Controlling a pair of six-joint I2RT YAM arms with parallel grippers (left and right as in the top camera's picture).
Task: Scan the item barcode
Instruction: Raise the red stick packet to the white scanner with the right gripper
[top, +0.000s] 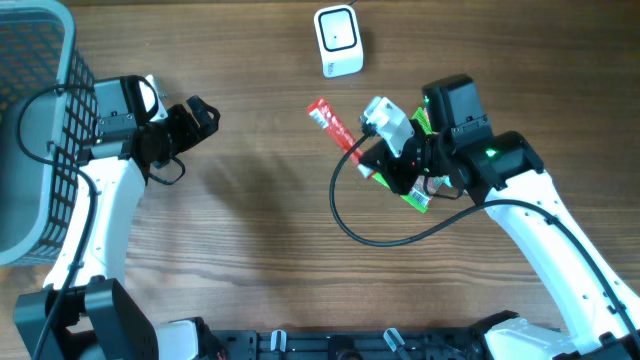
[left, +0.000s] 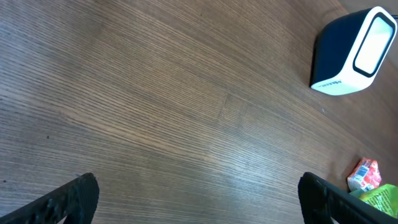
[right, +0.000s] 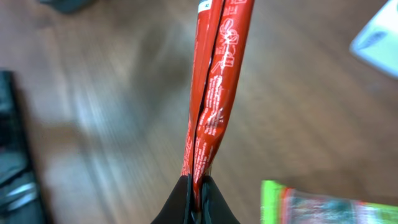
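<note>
- My right jaws pinch the red stick packet (top: 333, 127) near the scanner (top: 338, 40); its gripped end is hidden, its print too blurred to read.
- My left jaws stand spread, empty, well apart from the scanner.

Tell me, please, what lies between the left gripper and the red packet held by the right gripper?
Nothing: in the overhead view, only bare wooden table separates the left gripper from the red packet that the right gripper pinches.

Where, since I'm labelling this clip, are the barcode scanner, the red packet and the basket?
barcode scanner (top: 338, 35): overhead view, on its white front face.
red packet (right: 217, 93): right wrist view, mid-length on its wrapper.
basket (top: 45, 60): overhead view, on its mesh wall.
</note>
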